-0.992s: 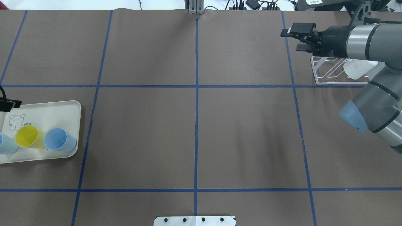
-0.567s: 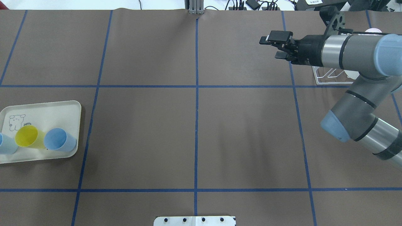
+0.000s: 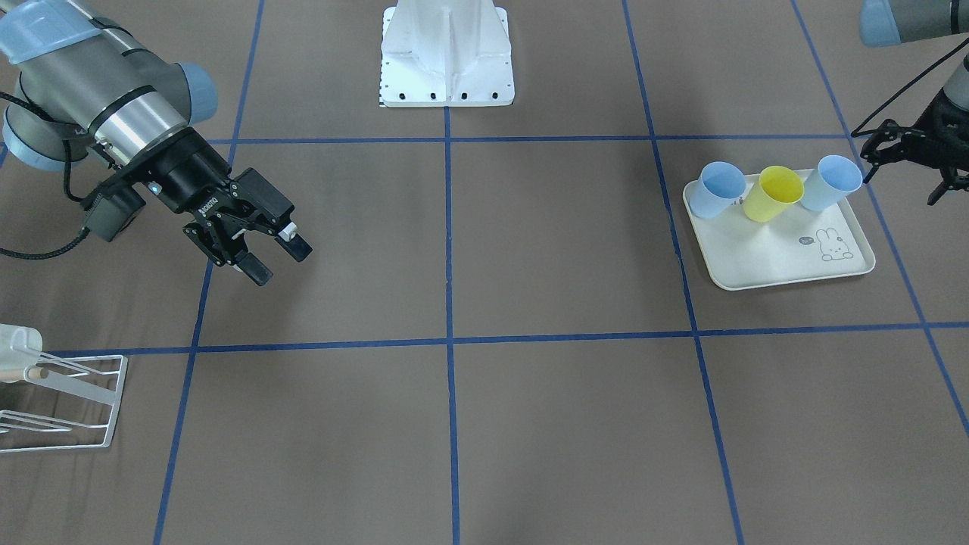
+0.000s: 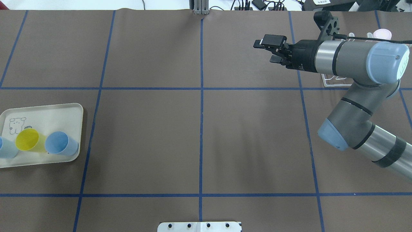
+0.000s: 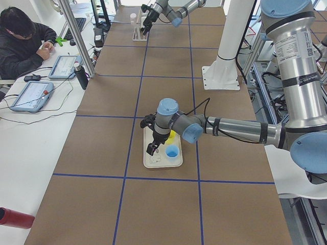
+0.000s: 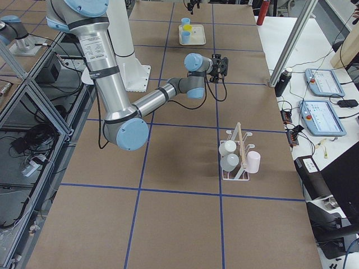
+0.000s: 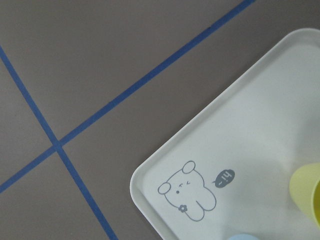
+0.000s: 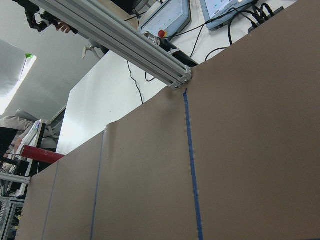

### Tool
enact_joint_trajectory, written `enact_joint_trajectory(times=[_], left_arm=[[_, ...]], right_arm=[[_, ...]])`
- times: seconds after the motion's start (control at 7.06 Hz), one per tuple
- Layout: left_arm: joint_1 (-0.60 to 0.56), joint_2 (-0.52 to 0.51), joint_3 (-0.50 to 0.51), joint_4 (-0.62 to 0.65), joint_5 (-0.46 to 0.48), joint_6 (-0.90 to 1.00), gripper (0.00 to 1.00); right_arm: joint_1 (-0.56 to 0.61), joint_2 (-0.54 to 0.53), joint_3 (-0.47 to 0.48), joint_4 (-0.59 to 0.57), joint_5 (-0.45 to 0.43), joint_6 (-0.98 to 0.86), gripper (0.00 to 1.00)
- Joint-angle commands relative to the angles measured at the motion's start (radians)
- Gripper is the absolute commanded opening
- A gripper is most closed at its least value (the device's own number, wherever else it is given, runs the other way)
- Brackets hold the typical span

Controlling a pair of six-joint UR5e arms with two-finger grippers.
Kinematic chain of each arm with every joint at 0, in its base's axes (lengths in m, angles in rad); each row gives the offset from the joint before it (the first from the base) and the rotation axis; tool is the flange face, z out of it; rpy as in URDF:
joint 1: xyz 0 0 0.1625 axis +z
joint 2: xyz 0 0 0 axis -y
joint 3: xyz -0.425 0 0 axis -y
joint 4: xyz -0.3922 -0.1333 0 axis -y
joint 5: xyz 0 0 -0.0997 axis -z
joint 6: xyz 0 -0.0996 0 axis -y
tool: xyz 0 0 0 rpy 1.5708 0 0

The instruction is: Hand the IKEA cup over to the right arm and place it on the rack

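Three IKEA cups stand on a cream tray (image 4: 48,111): a yellow cup (image 4: 29,140) between a light-blue cup (image 4: 61,144) and another light-blue cup (image 3: 719,189). My left gripper (image 3: 867,157) hovers beside the tray's end, close to a light-blue cup (image 3: 831,182), and looks open and empty. It is outside the overhead view. My right gripper (image 4: 267,49) is open and empty above the table, left of the white wire rack (image 4: 334,82), which the right arm mostly hides. The rack (image 6: 238,159) holds three cups.
The white robot base (image 3: 447,57) stands at the table's near edge. Blue tape lines (image 4: 201,96) divide the brown table. A person (image 5: 23,41) sits at a side desk with tablets. An aluminium post (image 4: 200,6) rises at the far edge.
My right arm has swung left, away from the rack and toward the table's middle, gripper still open. The left gripper tip, seen at the left edge a second ago, has left the overhead view.
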Motion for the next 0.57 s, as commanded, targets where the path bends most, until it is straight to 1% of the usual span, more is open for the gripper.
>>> enact_joint_trajectory(times=[0.0,0.28,0.43], left_arm=[[0.003,0.015,0.030,0.007,-0.035,0.004,1.00],[0.010,0.015,0.041,0.010,-0.038,-0.004,1.00],[0.012,0.015,0.045,0.011,-0.063,-0.006,1.00]], right_arm=[[-0.001,0.002,0.000,0.000,-0.001,0.001,1.00],[-0.001,0.000,0.001,0.002,0.001,0.001,1.00],[-0.001,0.000,0.003,0.002,0.001,0.001,1.00]])
